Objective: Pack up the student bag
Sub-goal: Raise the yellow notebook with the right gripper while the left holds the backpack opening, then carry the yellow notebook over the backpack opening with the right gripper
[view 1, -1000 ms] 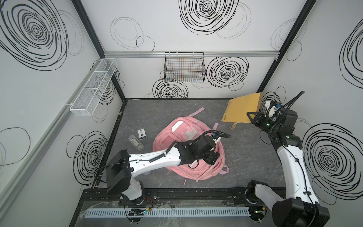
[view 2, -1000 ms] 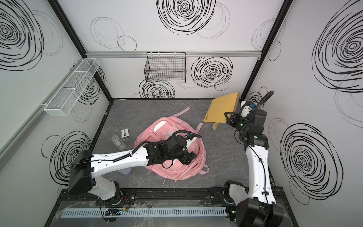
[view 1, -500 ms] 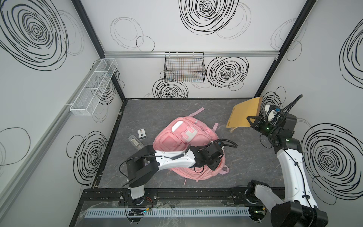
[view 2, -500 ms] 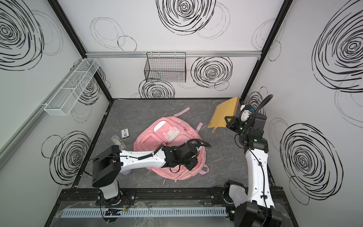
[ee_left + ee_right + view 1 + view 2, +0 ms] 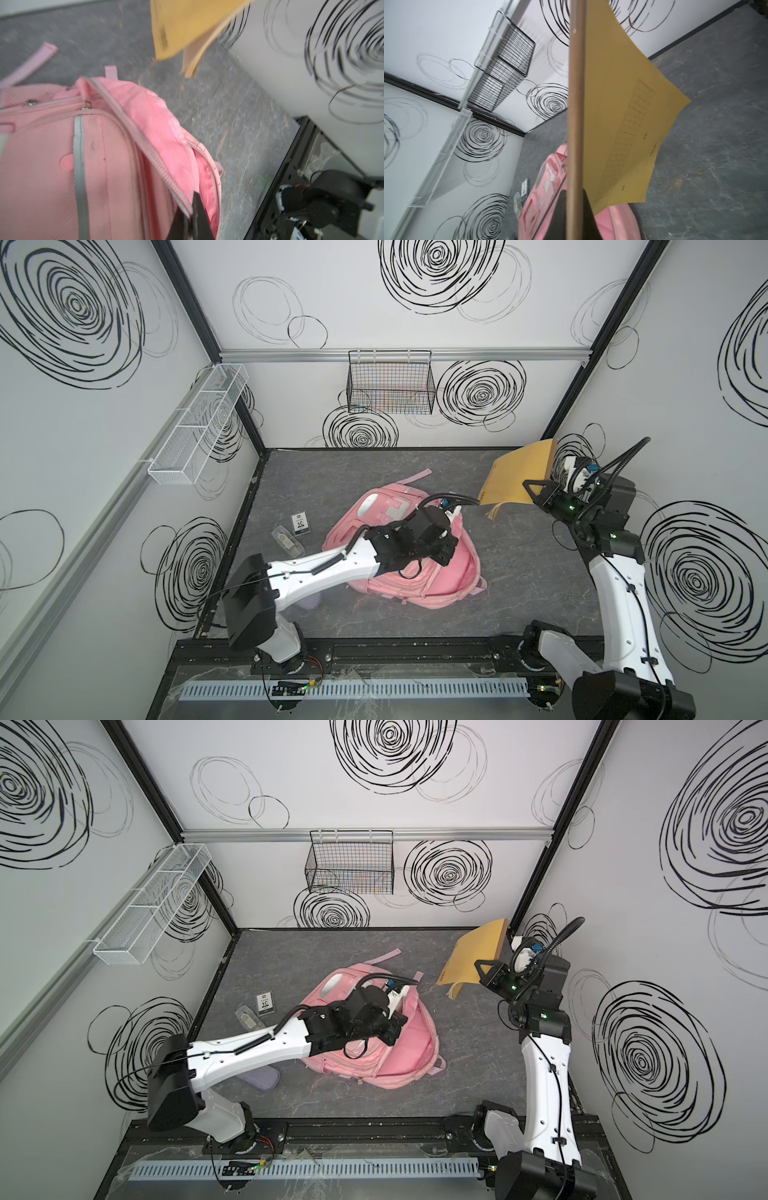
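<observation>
One student bag [image 5: 455,572] lay flat near the middle of the grey counter [image 5: 519,593], front pockets upward. Its main zip was undone along the side nearer the right arm. One pink strap [image 5: 415,477] trailed from its far end.

Two arms were in view. The left fingers [image 5: 199,216] were closed on the loose zipper edge of the bag's opening, with that rim pinched between them. The left wrist view was blurred, and only the tips entered it.

The right fingers [image 5: 560,216] were clamped on one manila folder [image 5: 519,477]. It hung in the air near the right wall, apart from the bag, with a lower corner sagging. In the right wrist view the folder stood at an angle and hid part of the bag. A faint printed grid showed on its face, too small to read.

Three small things lay on the counter to the left of the bag:
- One card [image 5: 300,522] with dark print.
- One clear packet [image 5: 286,540] just beside the card.
- One pale lilac pouch [image 5: 264,1077], partly hidden under the left arm.

In both top views that arm also covered the bag's middle.

Two racks hung on the walls: one black wire basket [image 5: 390,385] at the back and one white mesh tray [image 5: 199,427] on the left. What the basket held could not be made out.
</observation>
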Tool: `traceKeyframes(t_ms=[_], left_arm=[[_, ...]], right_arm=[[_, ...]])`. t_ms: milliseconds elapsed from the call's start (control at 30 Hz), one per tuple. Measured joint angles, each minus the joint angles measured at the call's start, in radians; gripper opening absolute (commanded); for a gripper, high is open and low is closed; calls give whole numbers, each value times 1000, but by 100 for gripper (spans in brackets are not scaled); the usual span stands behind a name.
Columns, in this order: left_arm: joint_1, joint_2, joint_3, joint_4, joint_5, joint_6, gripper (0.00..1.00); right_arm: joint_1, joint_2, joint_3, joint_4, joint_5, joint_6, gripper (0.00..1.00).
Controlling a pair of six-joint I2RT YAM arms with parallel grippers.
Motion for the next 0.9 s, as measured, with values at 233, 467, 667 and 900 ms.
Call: traceKeyframes(t_ms=[233, 467, 667, 900], left_arm=[[93, -74, 14, 24, -34, 1, 0], [96, -66, 14, 28, -34, 7, 0], [95, -65, 14, 23, -32, 7, 0], [94, -65, 16, 19, -36, 10, 0]], right_arm=[[146, -135, -82, 372, -101, 315, 0], [353, -301, -476, 521, -110, 441, 0], [340, -339, -727, 296, -45, 359, 0], [285, -309, -743, 116, 11, 188, 0]])
